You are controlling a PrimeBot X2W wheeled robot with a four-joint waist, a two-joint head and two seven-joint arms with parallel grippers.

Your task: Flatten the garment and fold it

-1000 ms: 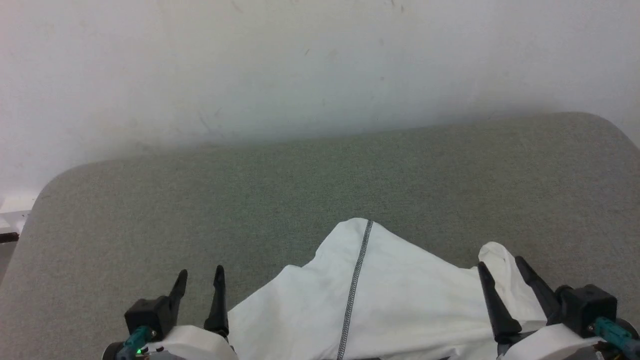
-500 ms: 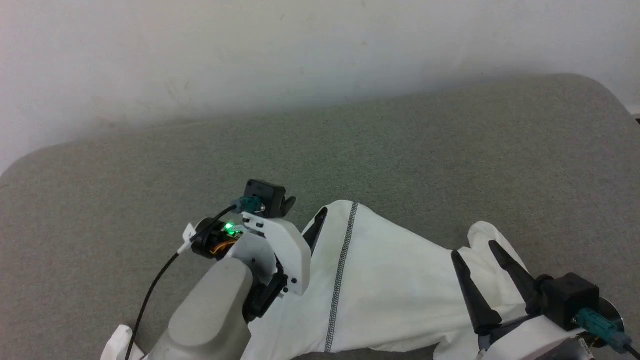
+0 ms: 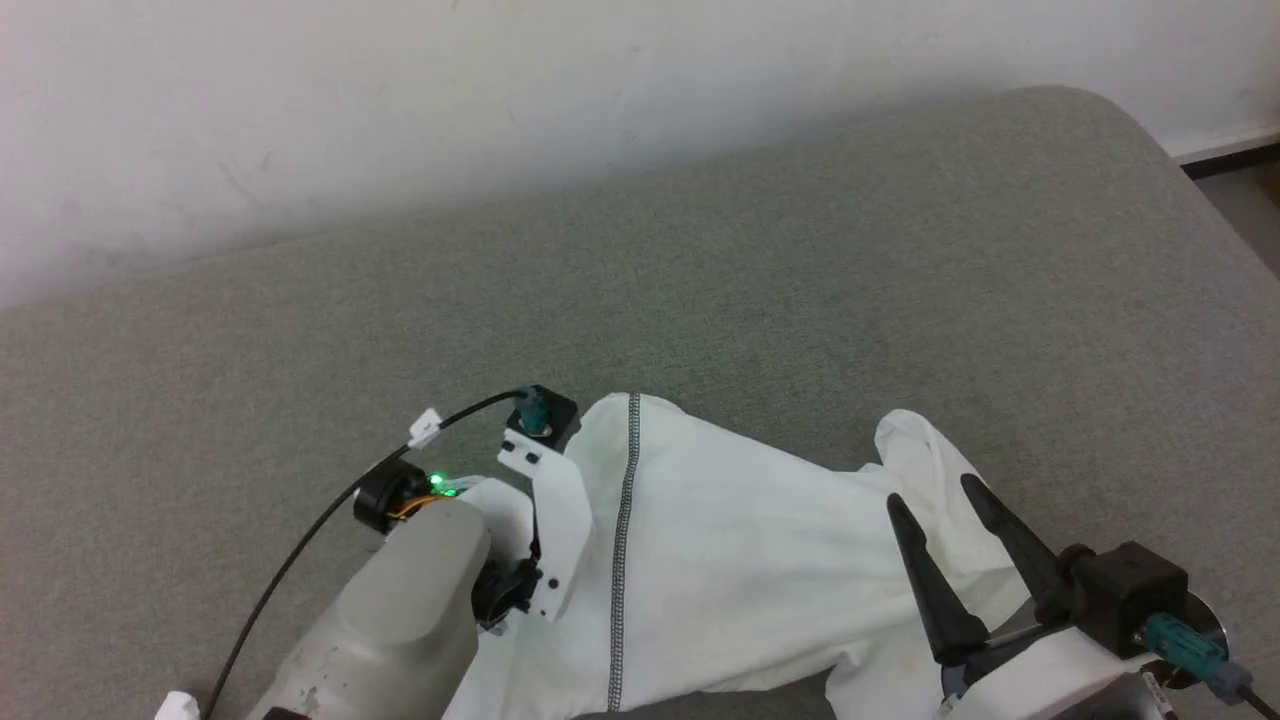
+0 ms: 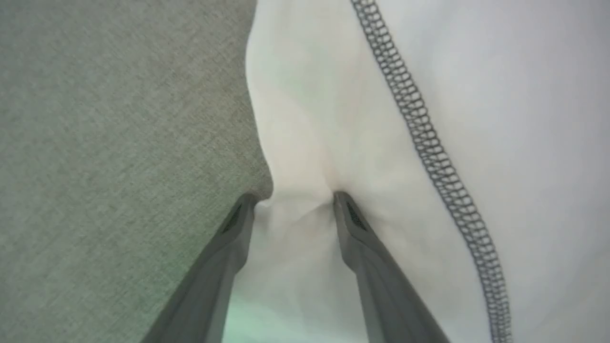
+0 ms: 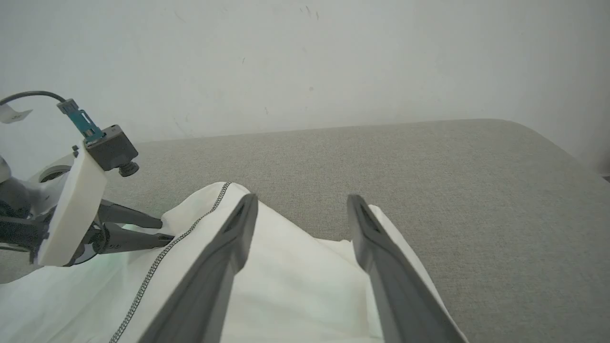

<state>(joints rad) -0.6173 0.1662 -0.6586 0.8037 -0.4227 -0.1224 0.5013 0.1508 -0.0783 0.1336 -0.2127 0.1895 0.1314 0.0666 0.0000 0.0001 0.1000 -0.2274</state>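
**At the near edge of the pad: left gripper on the cloth border, right staged**

On the grey-green pad [image 3: 800, 300], the garment [image 3: 740, 560] lies bunched at the near side between both arms and runs off the bottom of the head view. It isn't flat yet, so I'd call this early flattening.

The left gripper [image 4: 293, 202] is tipped down onto the cloth just left of the grey stitched seam [image 4: 429, 143]. Its jaws are apart, one tip at the border where cloth meets pad and the other on the fabric, with a pucker gathered between them. It looks set to pinch that edge and pull it outward, and it isn't clamped as far as I can see.

The right gripper [image 3: 930, 492] has its jaws spread wide and holds nothing. It sits over the garment's right lobe, but I can't tell whether it touches. It's probably waiting to take the opposite side so both arms can stretch the cloth.

The pad is woven and matte with rounded corners, and thin fabric will likely drag on it. A plain white wall [image 3: 500, 100] stands directly behind, with a dark baseboard strip [image 3: 1230, 152] at the far right.
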